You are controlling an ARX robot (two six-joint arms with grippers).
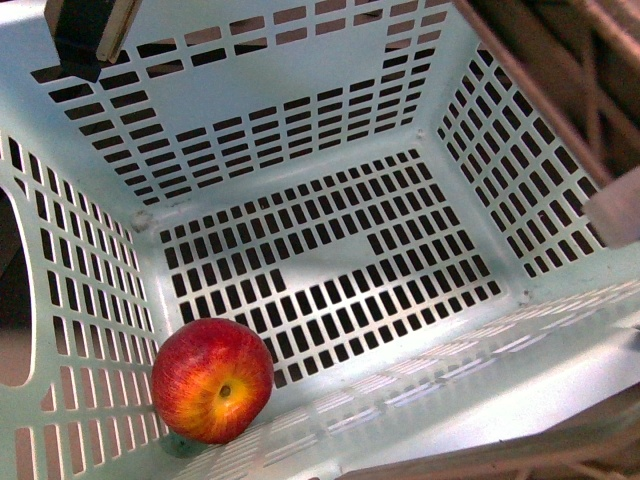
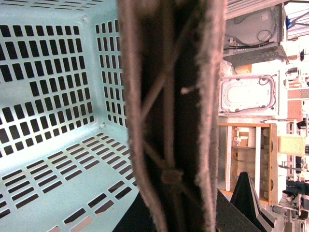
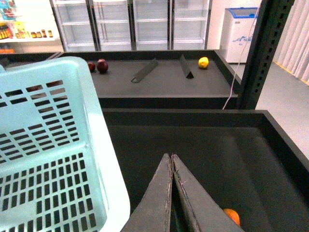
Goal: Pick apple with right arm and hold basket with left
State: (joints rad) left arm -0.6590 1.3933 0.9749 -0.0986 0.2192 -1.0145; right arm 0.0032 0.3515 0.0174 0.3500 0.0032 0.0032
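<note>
The apple (image 1: 212, 380), red with a yellow-orange blush, lies on the slotted floor of the pale turquoise basket (image 1: 330, 130), in its near-left corner. My left gripper (image 2: 188, 212) is shut on the basket: its black jaws close on a brown fuzzy rim band (image 2: 169, 121), with the basket's inside (image 2: 48, 96) beside it. My right gripper (image 3: 171, 157) is shut and empty. It hangs outside the basket (image 3: 48, 145), next to its outer wall, over a black bin. The apple is hidden in both wrist views.
A dark block with a tan edge (image 1: 90, 35) sits at the basket's far-left rim. The black bin (image 3: 270, 145) holds an orange fruit (image 3: 231, 216). A farther shelf carries dark red apples (image 3: 102, 65) and a yellow fruit (image 3: 203, 62). A black post (image 3: 263, 48) stands right.
</note>
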